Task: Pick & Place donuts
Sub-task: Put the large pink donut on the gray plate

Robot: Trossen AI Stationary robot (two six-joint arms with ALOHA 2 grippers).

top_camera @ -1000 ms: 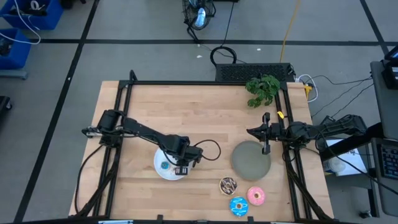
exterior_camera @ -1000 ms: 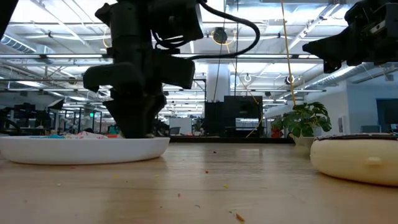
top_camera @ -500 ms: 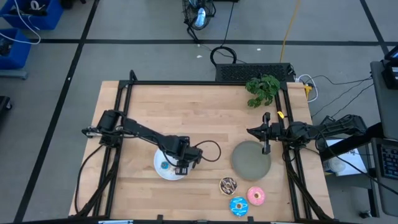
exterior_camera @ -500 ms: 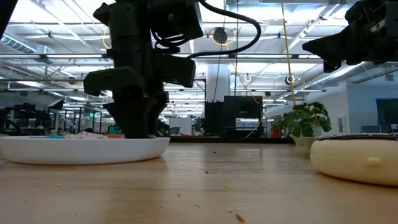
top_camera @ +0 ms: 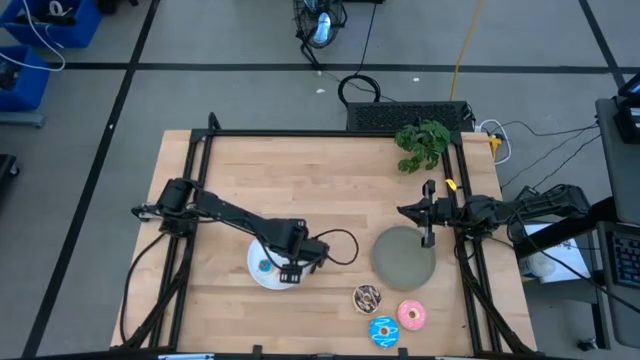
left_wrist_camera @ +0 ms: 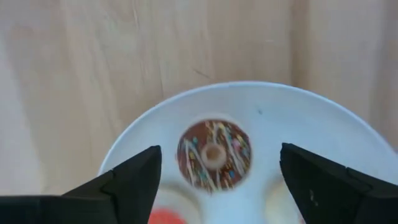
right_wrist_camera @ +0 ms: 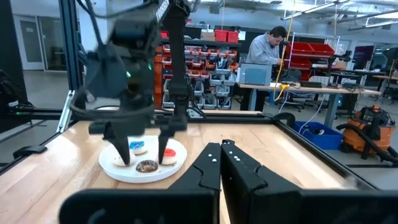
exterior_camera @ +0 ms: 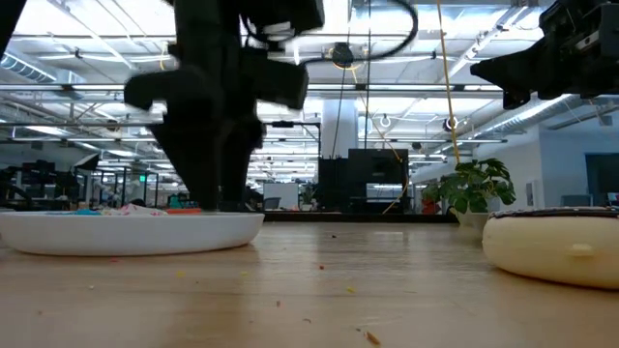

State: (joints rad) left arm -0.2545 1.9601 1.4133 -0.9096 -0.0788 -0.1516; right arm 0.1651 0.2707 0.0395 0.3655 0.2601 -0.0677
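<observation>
The left gripper [left_wrist_camera: 214, 180] hangs released over a brown donut [left_wrist_camera: 214, 155] on the white plate [left_wrist_camera: 323, 124], seemingly centred; it should keep lifting away, open and empty, while the clenched right gripper [top_camera: 428, 214] waits above the grey plate [top_camera: 400, 262].

I can't read any text, label, brand, number or sign from my feeds. The red bins [right_wrist_camera: 224, 35] on the shelving beyond the table carry no lettering I can make out, and the same goes for the blue crates [top_camera: 25, 55] on the floor at the edge of the overhead view. Nothing on the table or on either arm bears a legible marking.
</observation>
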